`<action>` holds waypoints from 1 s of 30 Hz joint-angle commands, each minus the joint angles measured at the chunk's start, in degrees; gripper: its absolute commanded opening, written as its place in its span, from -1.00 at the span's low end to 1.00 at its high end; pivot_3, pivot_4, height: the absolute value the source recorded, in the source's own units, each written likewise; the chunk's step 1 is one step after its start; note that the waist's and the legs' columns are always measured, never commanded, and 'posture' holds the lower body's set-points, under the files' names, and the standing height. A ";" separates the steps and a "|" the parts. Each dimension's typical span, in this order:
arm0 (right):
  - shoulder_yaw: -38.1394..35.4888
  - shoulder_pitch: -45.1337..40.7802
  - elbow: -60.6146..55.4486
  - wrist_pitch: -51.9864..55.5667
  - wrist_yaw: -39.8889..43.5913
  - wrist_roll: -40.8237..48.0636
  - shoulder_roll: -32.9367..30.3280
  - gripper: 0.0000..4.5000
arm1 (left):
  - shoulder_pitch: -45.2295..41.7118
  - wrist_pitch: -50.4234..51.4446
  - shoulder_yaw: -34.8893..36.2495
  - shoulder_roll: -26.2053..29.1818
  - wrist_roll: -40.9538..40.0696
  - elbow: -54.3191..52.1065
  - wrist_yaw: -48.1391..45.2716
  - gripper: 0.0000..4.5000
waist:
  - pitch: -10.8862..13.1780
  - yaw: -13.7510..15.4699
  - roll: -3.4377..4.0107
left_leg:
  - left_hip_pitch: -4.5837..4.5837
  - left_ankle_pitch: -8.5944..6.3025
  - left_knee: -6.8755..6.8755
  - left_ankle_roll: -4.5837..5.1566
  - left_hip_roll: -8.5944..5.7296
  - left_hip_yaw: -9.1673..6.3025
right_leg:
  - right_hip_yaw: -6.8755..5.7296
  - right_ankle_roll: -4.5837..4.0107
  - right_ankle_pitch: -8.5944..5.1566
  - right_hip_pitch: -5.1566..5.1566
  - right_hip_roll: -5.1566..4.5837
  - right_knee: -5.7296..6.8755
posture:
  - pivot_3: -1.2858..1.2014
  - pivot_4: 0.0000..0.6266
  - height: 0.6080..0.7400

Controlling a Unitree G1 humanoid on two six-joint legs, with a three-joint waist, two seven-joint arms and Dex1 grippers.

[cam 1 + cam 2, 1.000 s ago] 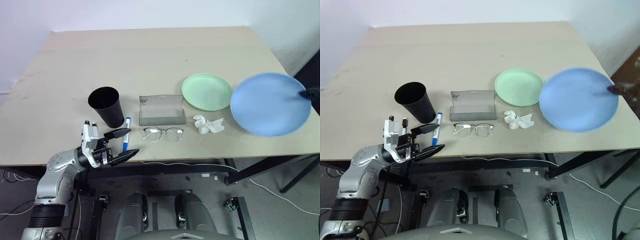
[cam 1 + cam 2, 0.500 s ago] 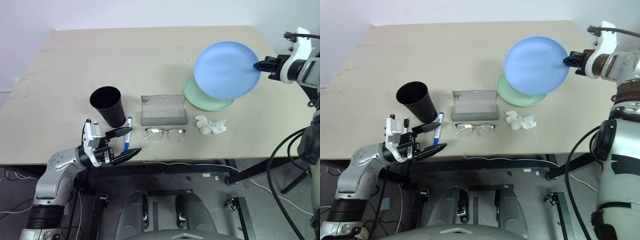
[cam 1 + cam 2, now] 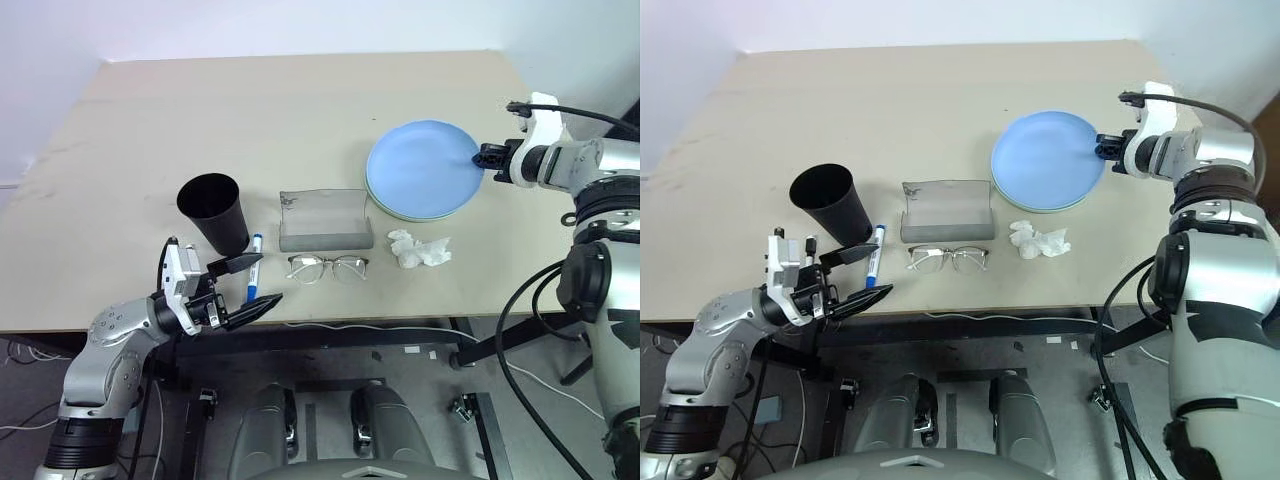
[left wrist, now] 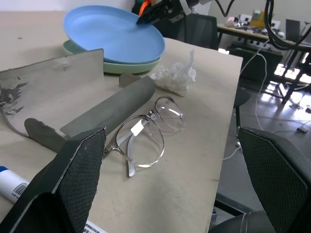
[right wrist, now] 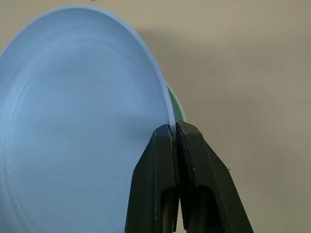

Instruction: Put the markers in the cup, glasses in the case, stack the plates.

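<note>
stacking is the step in hand: the blue plate [image 3: 422,169] is pinched by its rim at three o'clock in the right claw [image 3: 481,157], whose fingers are closed tight on the edge. it is laid over the green plate [image 3: 397,212], of which only a sliver is seen at six o'clock; whether it rests fully on it cannot be told for sure from the head views. next, the rim would have to be let go and the arm drawn back without dragging the stack.

the left claw [image 3: 243,290] is spread wide and empty, held just off the table's [image 3: 300,110] near edge, beside the blue-capped marker [image 3: 252,268]. the cup [image 3: 212,213] stands at eleven o'clock of that marker; the glasses [image 3: 327,267] lie at six o'clock of the open grey case [image 3: 322,221], the tissue [image 3: 417,249] to their three o'clock.
</note>
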 commanded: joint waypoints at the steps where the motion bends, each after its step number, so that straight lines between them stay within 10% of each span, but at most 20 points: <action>1: 0.01 -0.11 -0.29 -1.26 -0.37 -0.92 0.58 -1.00 | 0.08 -1.06 0.94 0.45 -0.59 -0.30 -0.68 1.00 | 0.00 -0.02 0.00 | 0.00 0.00 0.00 0.00 0.00 0.01 | 0.01 0.00 0.00 -0.01 0.01 0.01 | 0.03 -0.52 -0.06; 8: 1.82 0.30 -0.28 -1.86 1.37 -3.02 1.85 -1.00 | 0.10 -3.50 1.02 0.20 0.36 2.70 -2.08 1.00 | 0.00 -0.08 0.00 | 0.01 0.00 0.00 0.00 0.01 0.03 | 0.03 0.00 0.00 -0.02 0.03 0.02 | 0.03 -0.52 -0.06; 20: 2.57 -1.05 -1.82 -4.71 2.92 -4.56 1.71 0.79 | 1.77 -3.05 0.72 0.50 -0.35 -0.55 -0.32 1.00 | 0.00 -0.03 0.00 | 0.00 0.00 0.10 0.00 0.02 0.06 | 0.18 -0.01 -0.01 -0.16 0.02 0.27 | 0.03 -0.52 -0.06; 30: 6.89 10.60 -33.00 0.93 28.40 1.70 -4.92 0.79 | 0.88 -0.38 1.12 1.06 -1.14 -2.66 1.28 1.00 | -0.02 0.15 -0.04 | -0.03 -0.01 0.32 0.01 0.05 0.06 | 0.37 -0.02 -0.03 -0.36 0.10 0.68 | 0.03 -0.52 -0.06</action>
